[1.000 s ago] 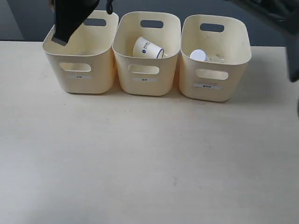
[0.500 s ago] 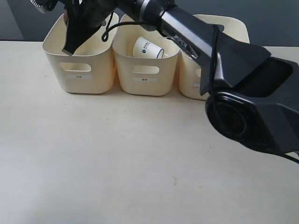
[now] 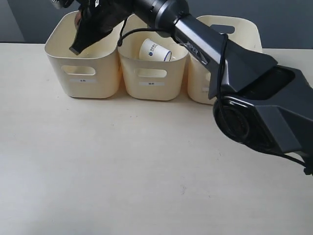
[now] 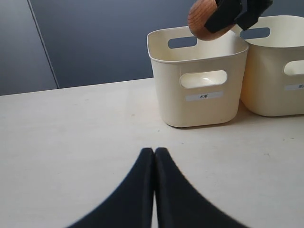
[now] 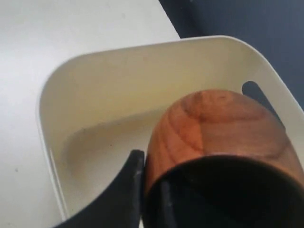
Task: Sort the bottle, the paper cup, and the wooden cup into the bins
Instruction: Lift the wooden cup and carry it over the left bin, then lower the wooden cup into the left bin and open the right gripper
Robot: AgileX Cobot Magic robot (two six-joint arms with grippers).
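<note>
My right gripper (image 5: 152, 175) is shut on the wooden cup (image 5: 213, 128), with one finger outside its wall and one inside. It holds the cup (image 4: 202, 19) tilted above the left bin (image 4: 199, 71), just over the rim. In the exterior view the arm reaches across all the bins to the left bin (image 3: 83, 73), and only a sliver of the wooden cup (image 3: 76, 18) shows. The paper cup (image 3: 154, 50) lies in the middle bin (image 3: 153, 78). The bottle is hidden behind the arm. My left gripper (image 4: 154, 153) is shut and empty, low over the table.
The right arm's black body (image 3: 254, 112) covers much of the right bin (image 3: 234, 24) and the right side of the table. The three bins stand in a row at the table's (image 3: 122, 161) far edge, in front of a dark wall.
The right arm's body has swung into view across the bins, hiding the right bin's contents. The gripper with the cup stays over the left bin, shifted only slightly.
</note>
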